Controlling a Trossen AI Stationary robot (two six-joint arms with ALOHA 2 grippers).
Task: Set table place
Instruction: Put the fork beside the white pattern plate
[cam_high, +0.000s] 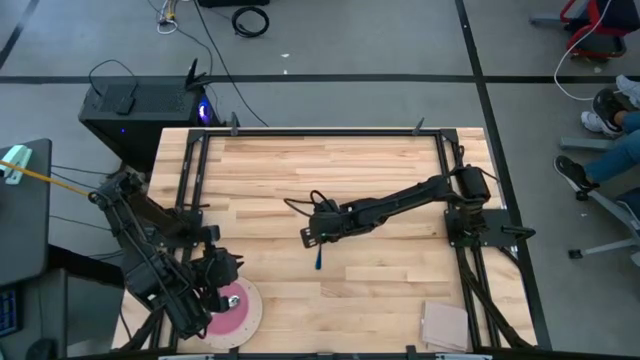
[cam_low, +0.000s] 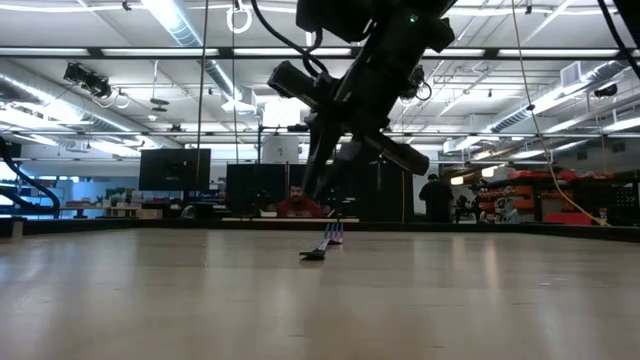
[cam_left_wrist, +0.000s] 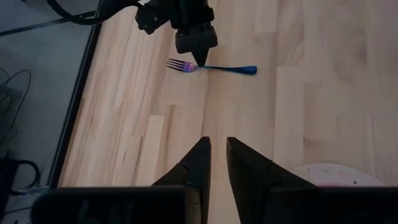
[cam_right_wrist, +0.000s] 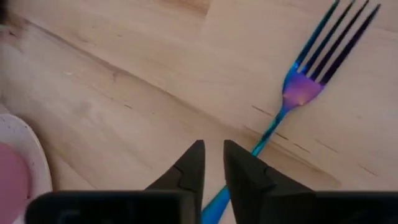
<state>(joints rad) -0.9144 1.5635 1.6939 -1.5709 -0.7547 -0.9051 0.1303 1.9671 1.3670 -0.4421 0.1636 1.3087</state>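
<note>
Fork lies loose mid-table, right gripper poised just above it.

The fork lies flat on the table, near its middle, teal handle toward the front edge. It looks light, rigid and slick, so a pinch across the narrow handle near its middle should hold best. The right gripper hovers over the handle, fingers nearly together and holding nothing. The plate with the pink bowl sits at the front left corner, where the left gripper waits, likewise nearly closed and empty.

Plate cut off (fork too)
</note>
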